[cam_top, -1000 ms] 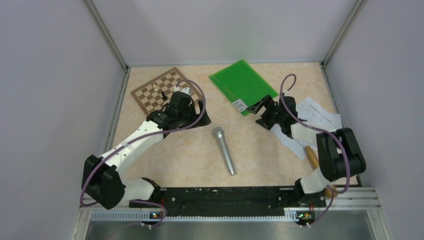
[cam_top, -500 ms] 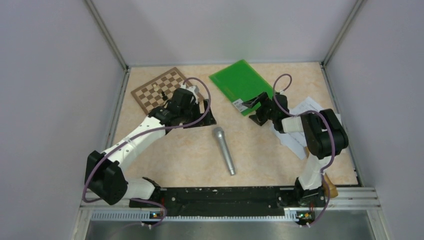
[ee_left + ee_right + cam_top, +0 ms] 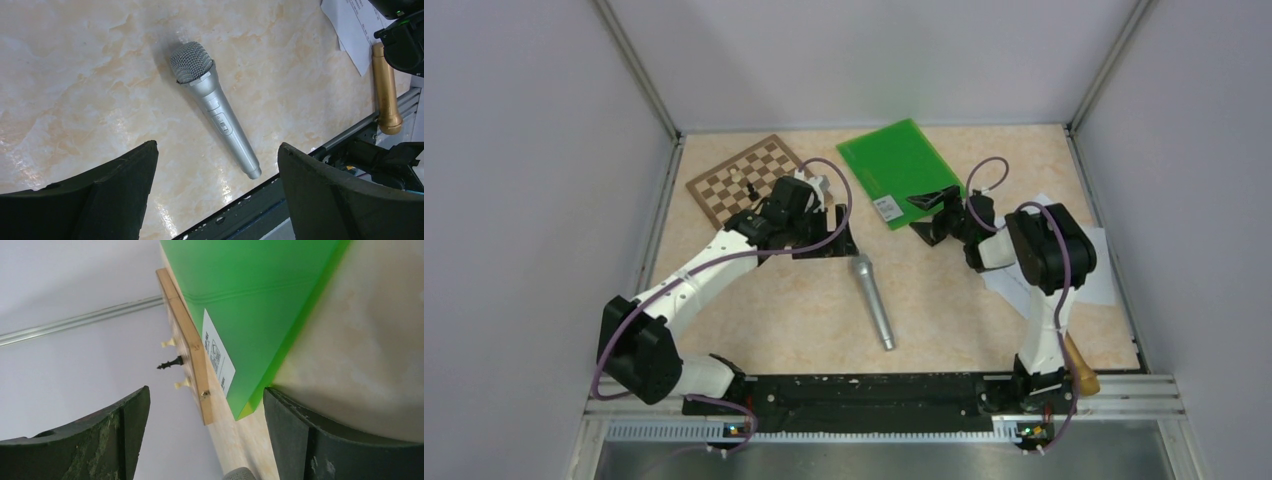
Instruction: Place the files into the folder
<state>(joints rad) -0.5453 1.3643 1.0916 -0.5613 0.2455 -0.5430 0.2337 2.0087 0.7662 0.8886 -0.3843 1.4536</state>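
The green folder (image 3: 892,165) lies flat at the back middle of the table, white label (image 3: 886,207) near its front corner. My right gripper (image 3: 931,213) is open at that corner. In the right wrist view the folder's corner (image 3: 250,405) sits between the fingers, close to the right finger (image 3: 310,440), with the left finger (image 3: 110,440) apart from it. The files (image 3: 1079,270) are white printed sheets lying at the right, partly under the right arm; one corner (image 3: 352,30) shows in the left wrist view. My left gripper (image 3: 829,238) hangs open and empty above the table near the microphone's head.
A silver microphone (image 3: 873,300) lies in the middle, also below the left gripper (image 3: 215,107). A brown chessboard (image 3: 742,180) with a black piece (image 3: 170,363) lies back left. A gold flashlight (image 3: 1077,360) lies near the right arm's base. Grey walls surround the table.
The right arm swung left at the folder's near corner, and the folder slid slightly left. The right jaws narrowed a little. The left gripper drifted slightly right.
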